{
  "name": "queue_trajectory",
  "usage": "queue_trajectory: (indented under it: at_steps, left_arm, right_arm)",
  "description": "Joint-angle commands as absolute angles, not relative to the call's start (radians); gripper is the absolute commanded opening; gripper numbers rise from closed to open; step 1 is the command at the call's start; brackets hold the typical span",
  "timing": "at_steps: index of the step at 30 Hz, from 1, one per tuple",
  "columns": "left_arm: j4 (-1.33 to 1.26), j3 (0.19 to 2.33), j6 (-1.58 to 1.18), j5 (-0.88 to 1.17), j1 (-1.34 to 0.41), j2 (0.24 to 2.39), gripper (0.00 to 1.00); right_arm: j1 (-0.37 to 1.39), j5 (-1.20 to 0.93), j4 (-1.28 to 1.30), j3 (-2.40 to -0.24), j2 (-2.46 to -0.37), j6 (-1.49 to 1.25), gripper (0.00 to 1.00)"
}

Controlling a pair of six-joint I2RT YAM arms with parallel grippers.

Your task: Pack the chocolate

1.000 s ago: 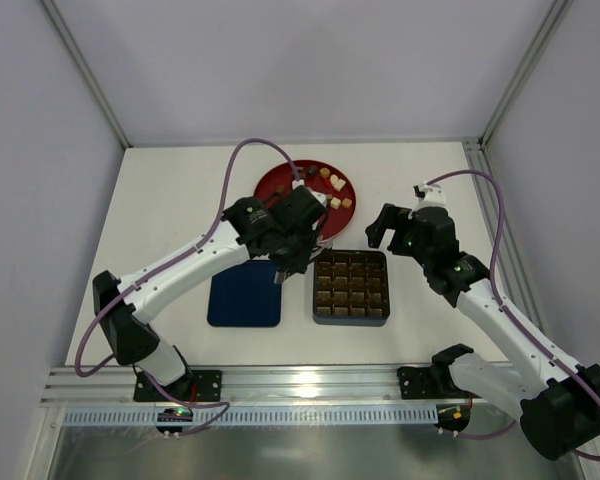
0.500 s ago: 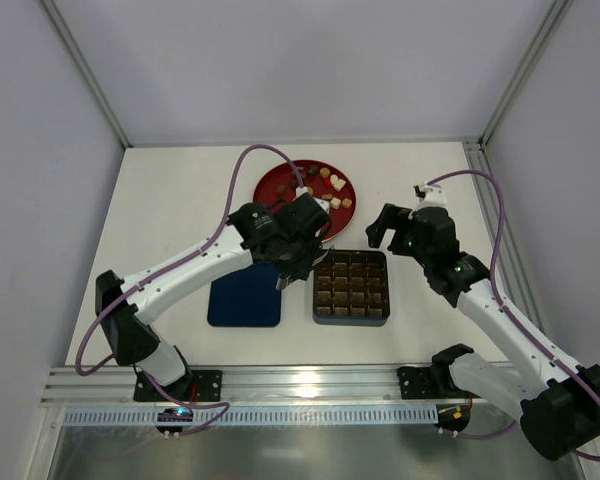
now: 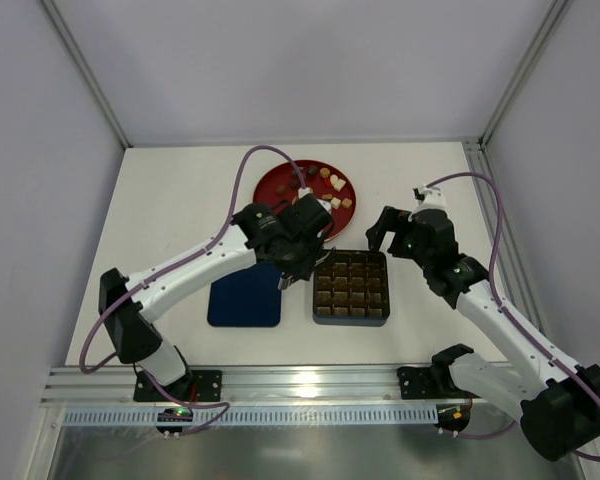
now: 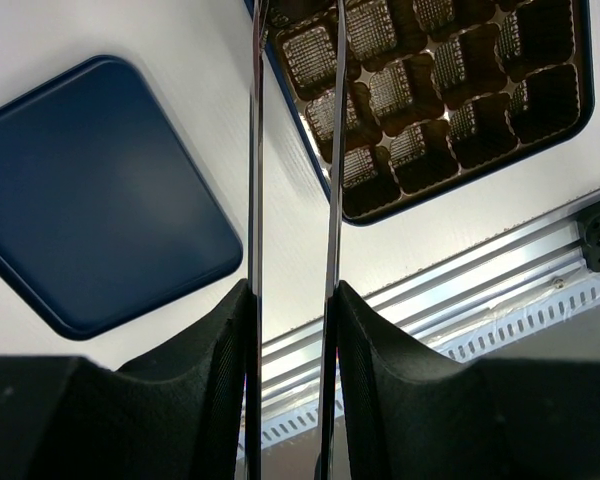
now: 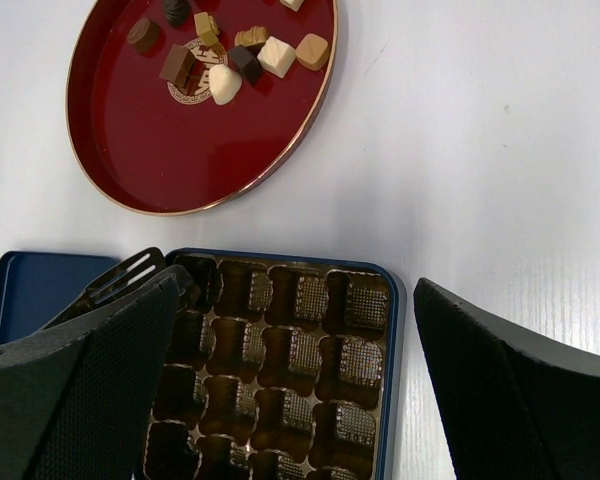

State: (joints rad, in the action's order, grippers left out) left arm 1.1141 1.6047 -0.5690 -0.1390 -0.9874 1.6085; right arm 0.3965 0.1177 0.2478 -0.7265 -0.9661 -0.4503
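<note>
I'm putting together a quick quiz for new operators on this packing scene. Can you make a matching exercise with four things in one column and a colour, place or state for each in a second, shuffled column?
Things
1. chocolates
2. tray
3. lid
4. right gripper

Descriptions
A. navy blue, lying flat beside the tray
B. wide open, holding nothing
C. on the red plate
D. dark brown, with a grid of compartments

Pairs: 1-C, 2-D, 3-A, 4-B
</note>
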Motion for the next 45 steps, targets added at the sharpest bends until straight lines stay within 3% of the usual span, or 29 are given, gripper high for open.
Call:
queue_trajectory:
  at_steps: [1, 45]
  left_arm:
    - [1.081, 1.609, -0.575, -0.164, -0.992, 1.611, 0.36]
    - [1.088, 1.614, -0.574, -0.166, -0.994, 1.628, 0.4]
  right_arm:
    - [0.4, 0.13, 0.218, -0.716, -0.943, -0.459, 1.0]
    - [0.399, 0.126, 0.206, -0.703, -0.95, -0.466, 1.0]
